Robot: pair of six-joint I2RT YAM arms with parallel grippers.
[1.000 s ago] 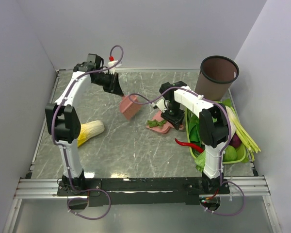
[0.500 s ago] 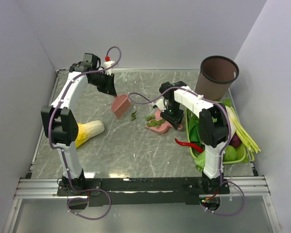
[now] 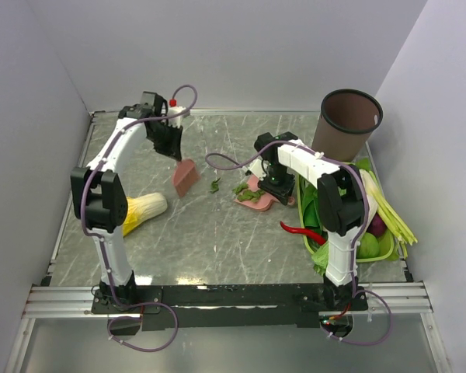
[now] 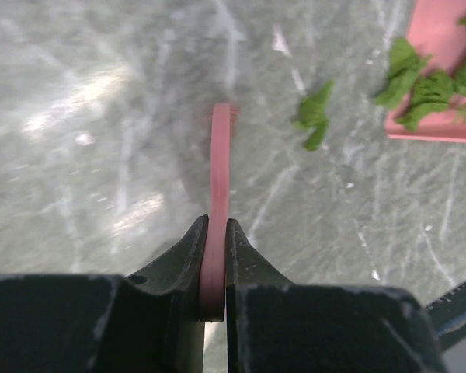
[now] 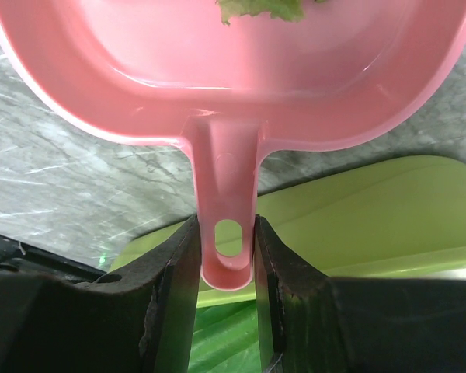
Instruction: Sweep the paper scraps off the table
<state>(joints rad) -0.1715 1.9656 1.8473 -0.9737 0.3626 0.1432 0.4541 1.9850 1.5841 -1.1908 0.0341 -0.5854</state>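
Right of the left gripper (image 4: 215,227), clamped on a pink brush (image 4: 220,163), one of the paper scraps (image 4: 314,116) lies on the table (image 4: 101,155). Others sit in the dustpan (image 5: 140,85) pinched by the right gripper (image 5: 227,233).

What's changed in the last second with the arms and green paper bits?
The left gripper, shut on the flat pink sweeper, drew it left, away from the pink plastic dustpan, baring a dark-green paper scrap on the grey marble-look table. The right gripper held the dustpan's handle, unmoved.

High overview; wrist close-ups; shared table (image 3: 217,233)
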